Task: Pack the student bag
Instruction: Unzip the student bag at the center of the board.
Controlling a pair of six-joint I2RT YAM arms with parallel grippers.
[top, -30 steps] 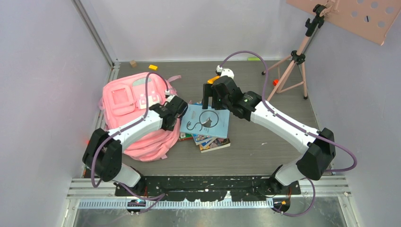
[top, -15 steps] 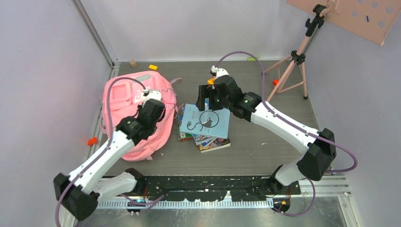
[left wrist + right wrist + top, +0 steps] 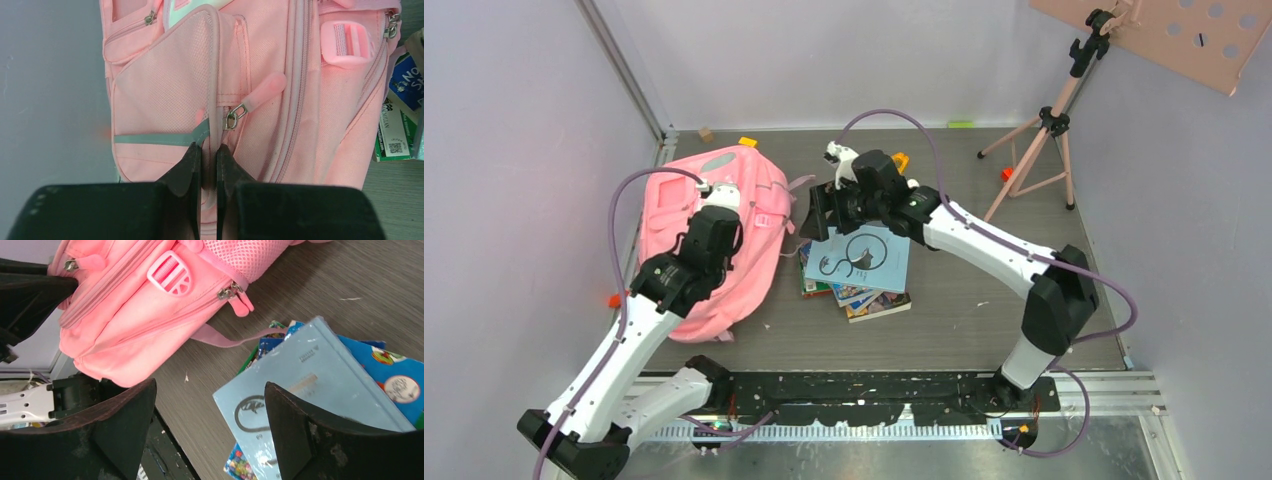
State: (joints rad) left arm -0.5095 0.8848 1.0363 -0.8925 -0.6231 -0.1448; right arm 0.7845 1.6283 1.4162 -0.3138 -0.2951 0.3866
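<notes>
The student bag [image 3: 764, 240], a big soft pink fabric backpack, lies flat with its front facing up on the left side of the dark grey wood-grain table [image 3: 984, 310]. Its grey-green top panel points toward the back wall. Just to its right sits a small stack of colourful books [image 3: 876, 302], with a light blue paperback [image 3: 859, 258] bearing a swan-like curl on top.

The left arm reaches across the bag from the near side. From its wrist camera, the left claw [image 3: 209, 150] is pressed together on the bag, its two black fingers pinching the raised pink piping that edges the front pocket. A metal zip pull [image 3: 232, 118] with a rubbery pink tab hangs just past the fingertips, to their right. A pink plastic buckle [image 3: 347, 44] sits further up the bag's side.

The right arm stretches in from the right. Its right claw [image 3: 822, 215] hangs over the gap between the bag and the books, above the far left corner of the blue paperback. Its jaws are spread wide and hold nothing. Between them, its wrist camera shows bare table, a loose pink strap [image 3: 225, 340] and the corner of the paperback.
</notes>
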